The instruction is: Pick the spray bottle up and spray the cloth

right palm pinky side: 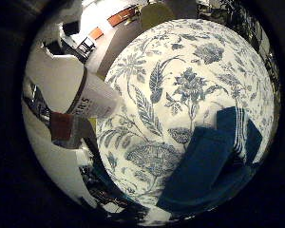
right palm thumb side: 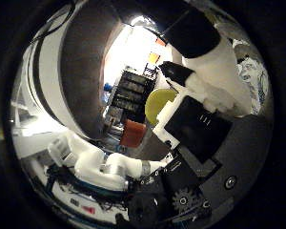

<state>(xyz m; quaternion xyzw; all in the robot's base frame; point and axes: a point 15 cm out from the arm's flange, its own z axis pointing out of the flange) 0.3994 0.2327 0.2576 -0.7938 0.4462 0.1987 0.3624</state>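
The spray bottle [right palm pinky side: 92,95] is a white body with a printed label and a brown band, and it lies close against my palm. In the thumb side view its rounded white and dark side [right palm thumb side: 71,76] fills much of the picture. My right hand [right palm thumb side: 200,124] has its white and black fingers curled round the bottle and holds it above the table. A folded dark blue cloth [right palm pinky side: 213,161] with a white-striped part lies on the blue-and-white floral tablecloth [right palm pinky side: 180,80], off to one side of the bottle. The bottle's spray head is hidden.
The round table's edge [right palm pinky side: 114,57] runs behind the bottle, with floor and wooden furniture [right palm pinky side: 121,18] beyond. A yellow-green round seat [right palm thumb side: 157,102] and an orange-red block [right palm thumb side: 133,133] stand beside the table. Dark shelving [right palm thumb side: 128,93] stands farther back.
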